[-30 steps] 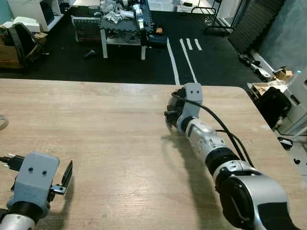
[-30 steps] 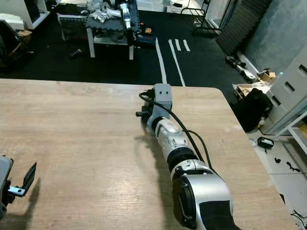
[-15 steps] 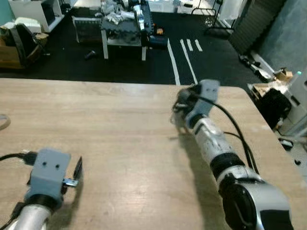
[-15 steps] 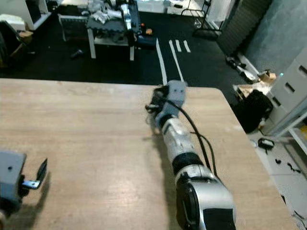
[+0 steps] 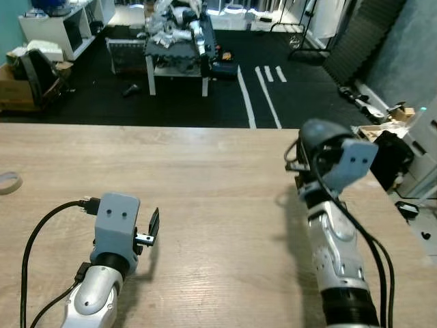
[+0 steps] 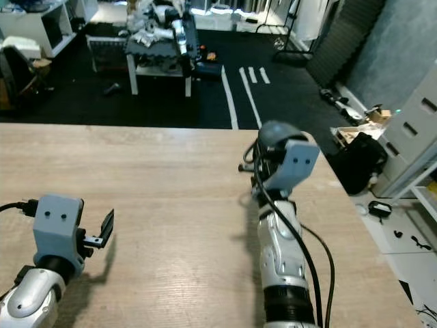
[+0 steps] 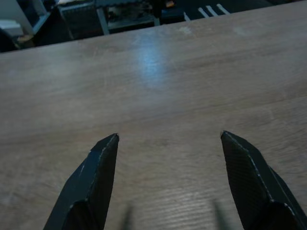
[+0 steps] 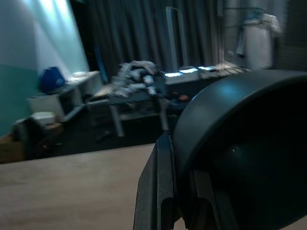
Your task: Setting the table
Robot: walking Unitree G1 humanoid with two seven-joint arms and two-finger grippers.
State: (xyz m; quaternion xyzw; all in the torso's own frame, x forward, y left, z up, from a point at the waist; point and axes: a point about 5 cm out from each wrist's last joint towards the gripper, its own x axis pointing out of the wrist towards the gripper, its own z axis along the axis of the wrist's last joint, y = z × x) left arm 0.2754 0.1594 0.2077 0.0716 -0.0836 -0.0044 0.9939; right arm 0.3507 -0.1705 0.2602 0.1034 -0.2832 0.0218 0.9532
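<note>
Left eye view: right claw [image 5: 307,147] lifted a dark bowl [image 5: 317,137] off the table [image 5: 205,178].

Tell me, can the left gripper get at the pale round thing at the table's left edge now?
Probably yes. The left gripper is open over the table, and nothing lies between it and the pale round thing, though the frame cuts it off.

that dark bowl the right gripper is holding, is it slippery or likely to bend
Probably stiff: the dark bowl shows a smooth round curve where the right gripper pinches its rim. Its surface looks glossy, so it may slip. Gripped at one edge, it could tilt.
</note>
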